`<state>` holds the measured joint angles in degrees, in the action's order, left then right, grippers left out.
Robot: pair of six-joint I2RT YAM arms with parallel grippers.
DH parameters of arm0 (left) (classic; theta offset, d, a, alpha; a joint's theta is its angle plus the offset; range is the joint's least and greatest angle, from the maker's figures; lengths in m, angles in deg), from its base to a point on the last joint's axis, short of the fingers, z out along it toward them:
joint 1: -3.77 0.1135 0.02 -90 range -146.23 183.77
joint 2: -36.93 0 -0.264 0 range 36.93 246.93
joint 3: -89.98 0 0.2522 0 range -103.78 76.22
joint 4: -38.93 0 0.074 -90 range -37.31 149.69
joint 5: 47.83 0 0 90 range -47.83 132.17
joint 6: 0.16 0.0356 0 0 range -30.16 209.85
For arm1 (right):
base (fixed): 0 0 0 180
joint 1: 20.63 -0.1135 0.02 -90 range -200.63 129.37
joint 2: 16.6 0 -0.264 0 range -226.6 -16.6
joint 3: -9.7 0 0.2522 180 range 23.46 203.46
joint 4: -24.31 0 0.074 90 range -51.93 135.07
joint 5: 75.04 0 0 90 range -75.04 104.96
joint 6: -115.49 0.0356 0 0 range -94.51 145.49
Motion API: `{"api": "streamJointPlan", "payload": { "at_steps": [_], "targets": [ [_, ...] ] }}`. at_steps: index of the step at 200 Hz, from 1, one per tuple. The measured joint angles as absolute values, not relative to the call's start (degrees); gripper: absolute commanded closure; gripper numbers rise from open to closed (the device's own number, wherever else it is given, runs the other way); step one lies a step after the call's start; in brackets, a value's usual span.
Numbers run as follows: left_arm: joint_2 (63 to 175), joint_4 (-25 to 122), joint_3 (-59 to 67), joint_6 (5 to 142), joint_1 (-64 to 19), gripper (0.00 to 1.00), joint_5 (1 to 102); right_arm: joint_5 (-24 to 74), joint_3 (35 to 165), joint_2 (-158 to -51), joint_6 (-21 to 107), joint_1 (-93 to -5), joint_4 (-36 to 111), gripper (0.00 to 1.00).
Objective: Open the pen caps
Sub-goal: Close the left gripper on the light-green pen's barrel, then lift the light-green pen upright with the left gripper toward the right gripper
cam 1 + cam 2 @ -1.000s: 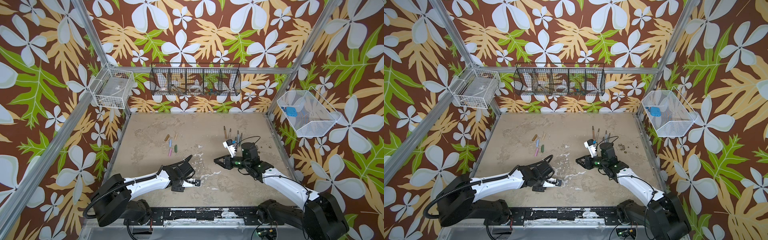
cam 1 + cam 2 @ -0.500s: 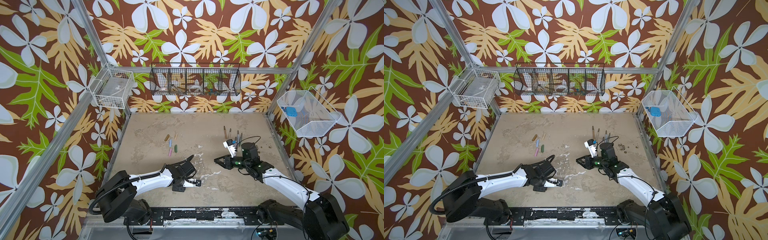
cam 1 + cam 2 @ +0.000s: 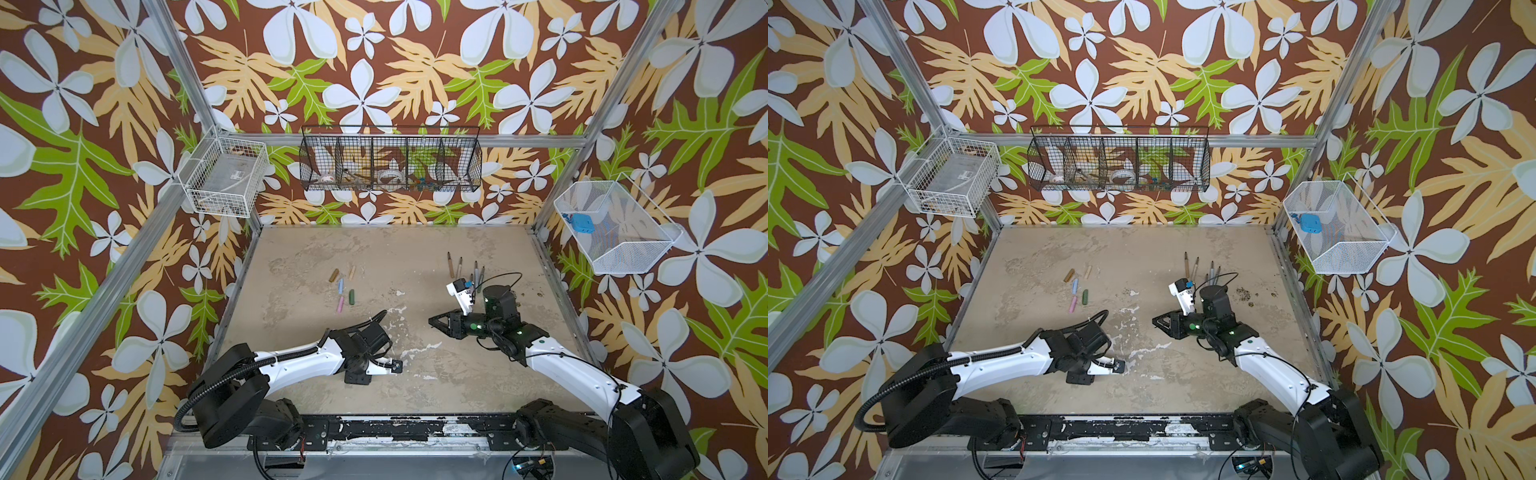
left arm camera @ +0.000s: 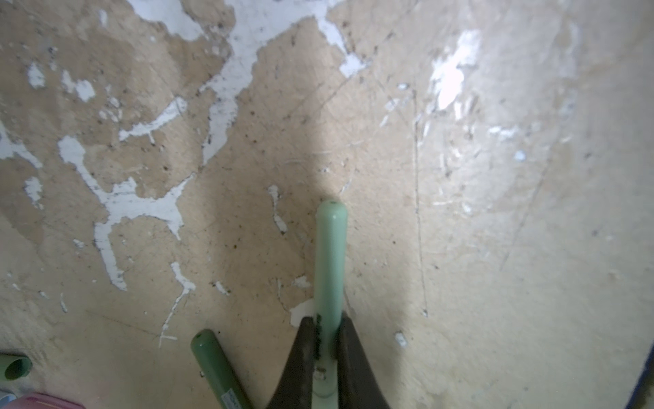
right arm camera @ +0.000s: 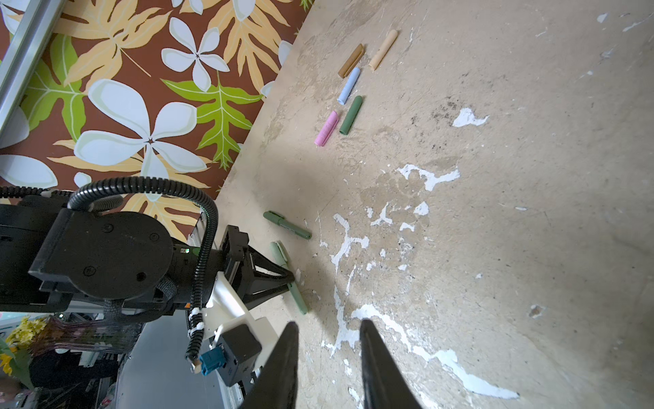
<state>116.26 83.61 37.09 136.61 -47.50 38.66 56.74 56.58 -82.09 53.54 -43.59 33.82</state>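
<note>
Top views, both: we see little change since a second ago. Left arm has shifted only slightly, low over the near table. Right arm, pen caps and uncapped pens lie as before. Five caps sit loose, far and left of centre. The uncapped pens lie far right, their near ends hidden behind the right wrist's camera mount. The left wrist covers whatever it grips. Right gripper hovers right of centre, pointing left.

Left wrist: left gripper has pinched in over the last second and is clenched on a pale green pen lying on the table. Just beside it lies a darker green pen, cut off by the frame. We cannot identify a green tube end at the frame edge.

Right wrist: right gripper stands parted, nothing between its fingers. Both green pens lie near, left of centre, and no dark tip shows on either. The table is worn beige with white flaked patches. Brown floral wallpaper stands behind.
</note>
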Motion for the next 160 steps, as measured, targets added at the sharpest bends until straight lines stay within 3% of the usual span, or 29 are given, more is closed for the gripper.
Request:
{"api": "streamJointPlan", "payload": {
  "at_steps": [85,124,160],
  "targets": [
    [98.7,82.3,33.4,133.4,-47.3,0.93,39.1,56.5,57.1,-81.5,53.5,-43.5,33.9,0.7],
    [85.7,64.6,38.1,130.4,-47.2,0.97,36.5,56.2,57.2,-80.4,53.5,-43.5,33.9,0.7],
    [82.0,42.3,48.1,130.1,-47.1,0.97,34.0,55.6,57.2,-80.3,53.3,-43.4,33.9,0.7]
  ]
}}
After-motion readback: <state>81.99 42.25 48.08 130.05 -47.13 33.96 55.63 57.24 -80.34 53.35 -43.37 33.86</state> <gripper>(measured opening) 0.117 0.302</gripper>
